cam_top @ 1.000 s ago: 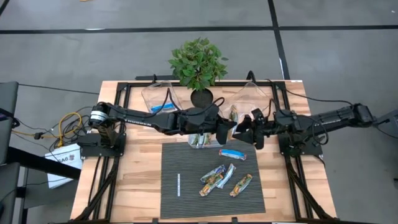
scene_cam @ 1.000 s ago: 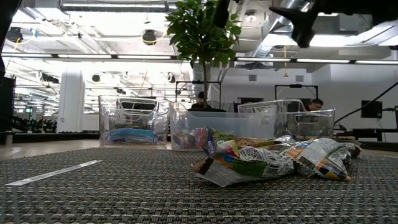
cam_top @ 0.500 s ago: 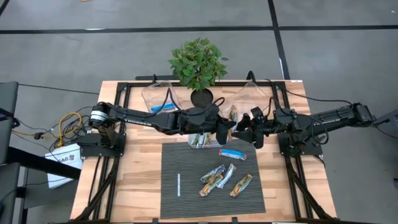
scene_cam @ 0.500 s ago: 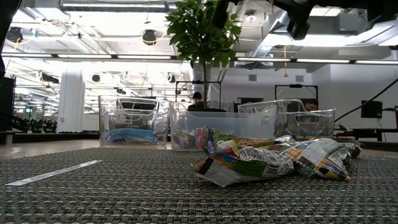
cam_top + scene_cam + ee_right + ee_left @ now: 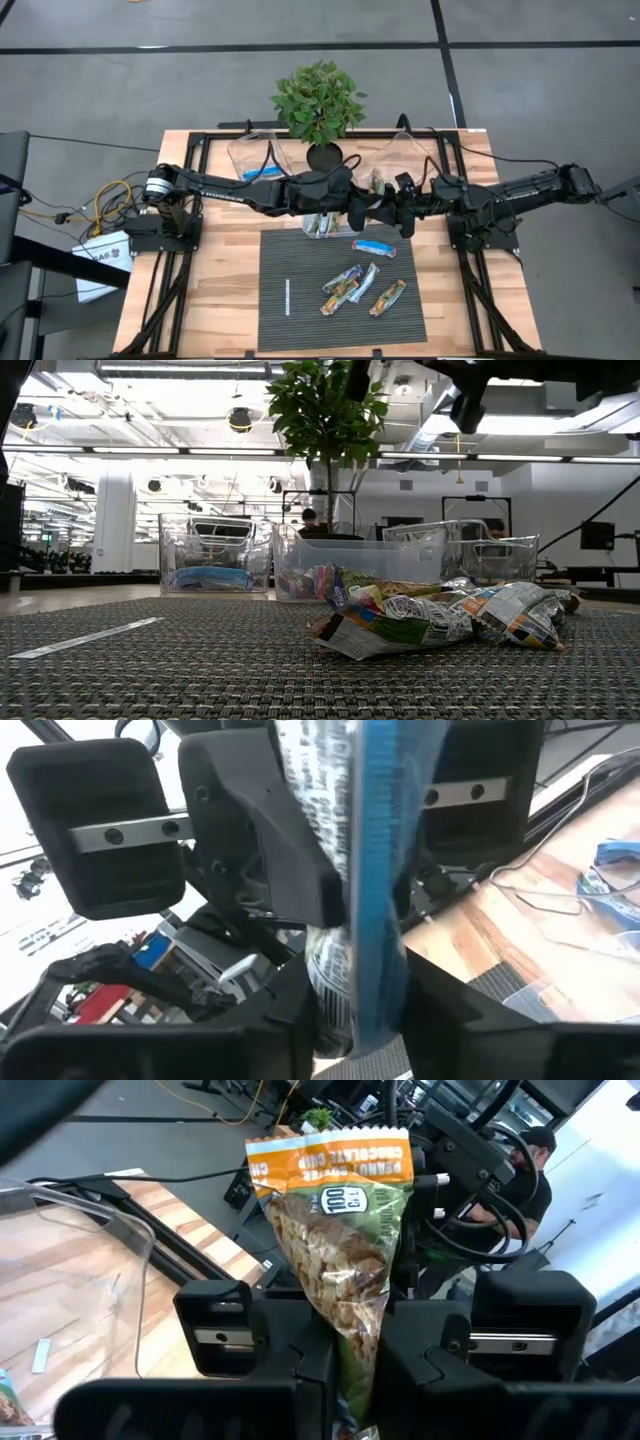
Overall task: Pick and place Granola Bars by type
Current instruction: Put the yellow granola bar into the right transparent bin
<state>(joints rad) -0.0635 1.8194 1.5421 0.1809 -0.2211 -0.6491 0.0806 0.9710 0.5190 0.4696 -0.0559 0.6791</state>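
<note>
First, leave the loose granola bars [image 5: 350, 285] and the blue bar [image 5: 373, 247] on the grey mat [image 5: 290, 320] alone. Above the mat's far edge, the left gripper [image 5: 355, 1342] holds a green-and-orange granola bar [image 5: 340, 1220] upright, its fingers nearly closed on the lower seal. The right gripper [image 5: 355, 1015] meets it head-on with a wrapper between its fingers; whether they already pinch cannot be told. Confirm the right grip before the left lets go, since an early release would likely drop the bar. Beyond, choose the clear tub [image 5: 238, 150] by type: the left one holds blue bars.
</note>
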